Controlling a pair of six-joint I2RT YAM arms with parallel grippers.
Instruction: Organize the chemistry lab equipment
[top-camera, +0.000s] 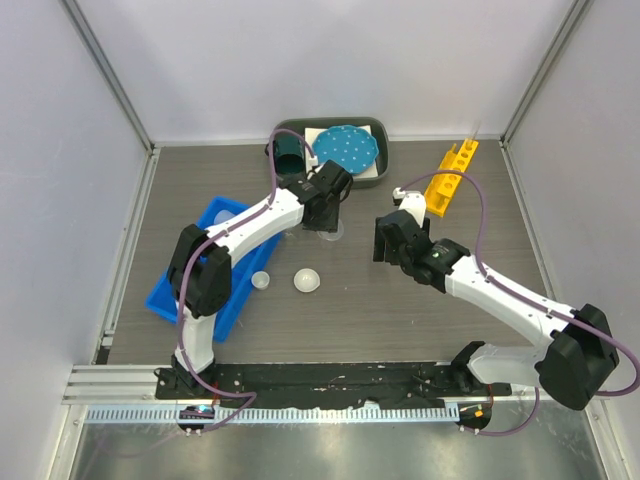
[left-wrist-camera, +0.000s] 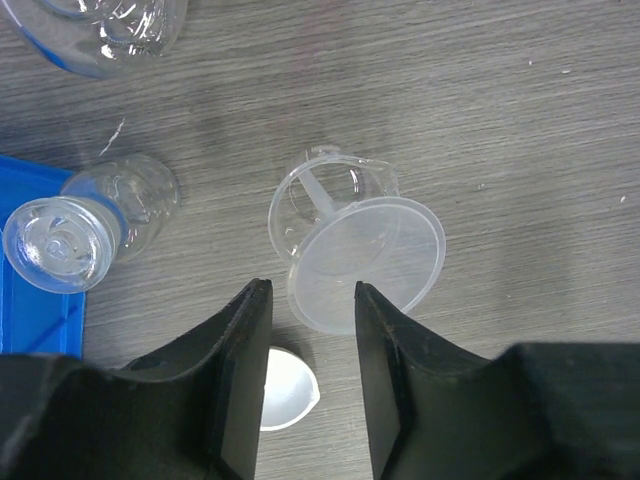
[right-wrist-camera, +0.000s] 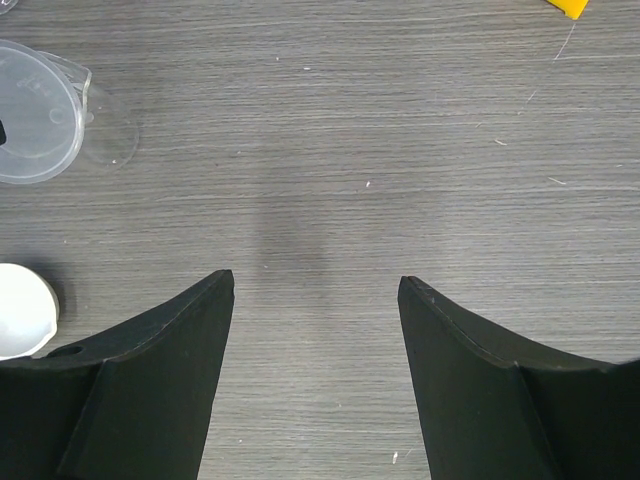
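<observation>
A translucent funnel (left-wrist-camera: 365, 265) sits tilted in a small clear beaker (left-wrist-camera: 320, 195) on the grey table. My left gripper (left-wrist-camera: 310, 295) is open, and the funnel's near rim lies between its fingertips. In the top view this gripper (top-camera: 326, 212) hangs over the beaker (top-camera: 329, 234). A small clear flask (left-wrist-camera: 95, 215) stands at the edge of the blue tray (left-wrist-camera: 30, 300). Two small round dishes (top-camera: 262, 280) (top-camera: 307, 280) lie on the table. The yellow holed rack (top-camera: 450, 175) lies at the back right. My right gripper (right-wrist-camera: 315, 285) is open and empty over bare table. The squeeze bottle is not clearly visible.
A grey tray (top-camera: 380, 165) at the back holds the teal mug (top-camera: 290, 150) and the blue dotted plate (top-camera: 345, 148). The blue tray (top-camera: 205, 265) lies at the left under my left arm. Another clear vessel (left-wrist-camera: 100, 30) stands beyond the flask.
</observation>
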